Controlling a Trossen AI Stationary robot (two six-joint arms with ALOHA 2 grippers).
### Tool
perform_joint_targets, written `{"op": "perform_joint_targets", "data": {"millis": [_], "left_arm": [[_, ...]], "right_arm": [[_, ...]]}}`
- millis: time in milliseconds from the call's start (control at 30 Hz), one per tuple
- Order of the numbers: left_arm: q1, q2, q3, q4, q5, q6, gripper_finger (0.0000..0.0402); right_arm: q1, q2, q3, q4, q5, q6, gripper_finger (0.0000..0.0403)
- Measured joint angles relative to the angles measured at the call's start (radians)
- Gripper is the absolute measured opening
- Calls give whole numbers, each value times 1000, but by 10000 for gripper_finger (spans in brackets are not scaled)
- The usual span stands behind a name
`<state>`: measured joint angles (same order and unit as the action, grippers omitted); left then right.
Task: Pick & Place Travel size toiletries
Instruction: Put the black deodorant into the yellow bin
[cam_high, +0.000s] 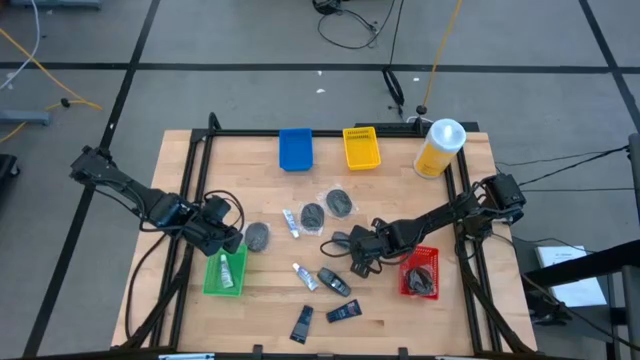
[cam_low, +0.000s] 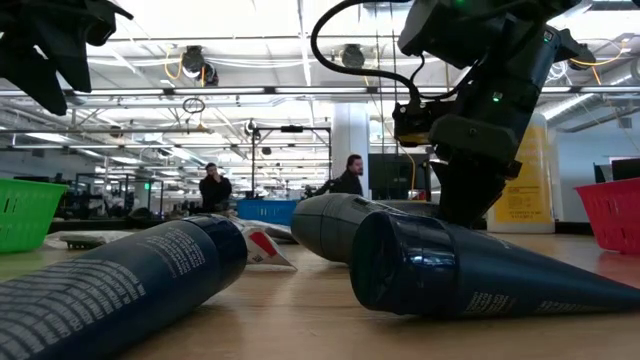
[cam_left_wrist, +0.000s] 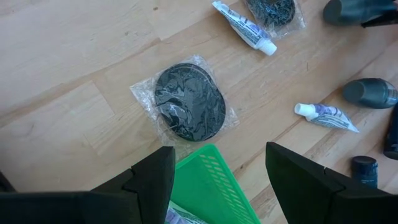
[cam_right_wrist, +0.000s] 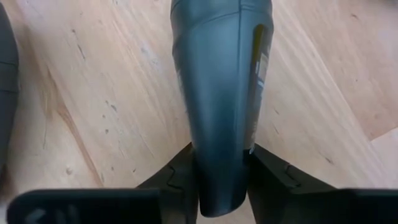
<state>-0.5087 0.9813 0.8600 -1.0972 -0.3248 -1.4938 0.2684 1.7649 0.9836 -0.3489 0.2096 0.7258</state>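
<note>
Judging by the table, sorting is barely begun — the right gripper (cam_right_wrist: 221, 177) is clamped on a dark tube (cam_right_wrist: 221, 93) jutting ahead of it (red tray (cam_high: 408, 262) just behind), the left gripper (cam_left_wrist: 217, 171) gapes above the green tray (cam_high: 213, 277) — most toiletries remain loose.

place: open industrial lab hall | evidence: ceiling ducts (cam_low: 190, 60), strip lights, floor cables (cam_high: 350, 25), 2 people (cam_low: 345, 175)
</note>
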Motion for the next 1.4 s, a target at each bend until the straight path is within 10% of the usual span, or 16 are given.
{"op": "perform_joint_targets", "data": {"millis": [933,1400], "left_arm": [[0,0,0,-2,-19,34,246],[142,0,0,-1,-29,99,246]], "right_arm": [[-6,-56,-2,65,-27,63,81],[-102,-288,-1,92,153,101,81]]}}
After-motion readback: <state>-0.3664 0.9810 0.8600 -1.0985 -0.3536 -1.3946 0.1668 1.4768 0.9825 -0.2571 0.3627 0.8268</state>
